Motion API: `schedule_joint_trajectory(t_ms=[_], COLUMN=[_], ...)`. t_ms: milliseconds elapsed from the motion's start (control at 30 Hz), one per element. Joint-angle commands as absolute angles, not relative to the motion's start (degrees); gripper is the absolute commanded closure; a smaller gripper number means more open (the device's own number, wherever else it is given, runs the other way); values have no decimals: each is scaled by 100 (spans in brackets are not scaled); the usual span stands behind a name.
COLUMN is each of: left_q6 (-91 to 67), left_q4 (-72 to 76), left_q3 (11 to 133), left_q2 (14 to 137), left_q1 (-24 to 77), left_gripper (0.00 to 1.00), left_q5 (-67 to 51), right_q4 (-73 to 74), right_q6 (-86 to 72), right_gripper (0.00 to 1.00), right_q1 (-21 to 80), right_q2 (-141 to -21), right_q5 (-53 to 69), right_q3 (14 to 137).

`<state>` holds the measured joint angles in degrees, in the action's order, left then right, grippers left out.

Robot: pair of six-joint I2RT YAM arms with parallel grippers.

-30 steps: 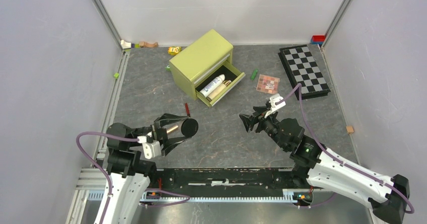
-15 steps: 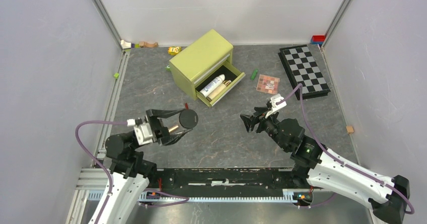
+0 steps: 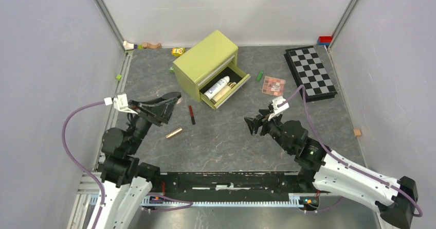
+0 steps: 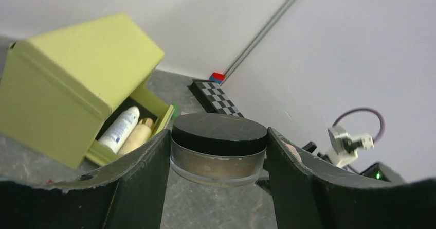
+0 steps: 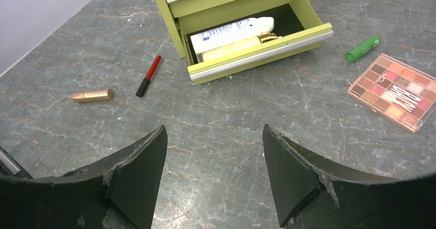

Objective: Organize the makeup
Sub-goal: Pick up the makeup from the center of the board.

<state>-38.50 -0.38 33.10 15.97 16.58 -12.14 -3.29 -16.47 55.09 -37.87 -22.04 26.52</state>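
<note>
Low in the overhead frame, left of centre, the rose-gold tube (image 3: 174,133) lies on the grey table (image 3: 226,146). The red-black pencil (image 3: 192,115) lies just above it, apart from it. At centre the green drawer box (image 3: 205,62) stands with its drawer pulled out, and the white bottle (image 3: 216,87) and a tan tube (image 5: 234,46) lie side by side inside. Right of it lie the green stick (image 3: 259,75) and the eyeshadow palette (image 3: 273,86). The chequered board (image 3: 310,72) is at upper right. Toy blocks (image 3: 178,51) sit along the top edge.

The pencil lies between the left gripper (image 3: 163,105) and the drawer front. The left arm rises from lower left with its wrist lifted, and its fingers pinch a round tan compact (image 4: 218,136) by its sides, clear of the table. The right arm reaches in low from lower right. The right gripper (image 5: 213,172) is spread with nothing between its fingers, and it faces the drawer.
</note>
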Motion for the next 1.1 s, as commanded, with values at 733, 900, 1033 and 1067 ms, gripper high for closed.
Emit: schedule_joint_trajectory(t_ms=[733, 900, 1033, 1067], left_q6=[-9287, -9695, -9793, -9830], left_q4=[-1394, -1161, -1144, -1143], left_q3=[3128, 2927, 2927, 2919], left_q2=[1519, 1464, 1456, 1436], left_q1=[1676, 1675, 1671, 1675], left_gripper=[98, 98, 98, 98], left_q5=[1257, 1158, 1106, 1133], right_q4=[-7516, -7485, -7299, -7259], right_q6=[2114, 2195, 2259, 2279], right_gripper=[24, 22, 21, 20], right_q1=[6683, 6782, 6888, 6920], right_q2=[-8114, -8862, -9321, -9411], right_q5=[-720, -202, -38, -78], right_q3=[4213, 5067, 5649, 5741])
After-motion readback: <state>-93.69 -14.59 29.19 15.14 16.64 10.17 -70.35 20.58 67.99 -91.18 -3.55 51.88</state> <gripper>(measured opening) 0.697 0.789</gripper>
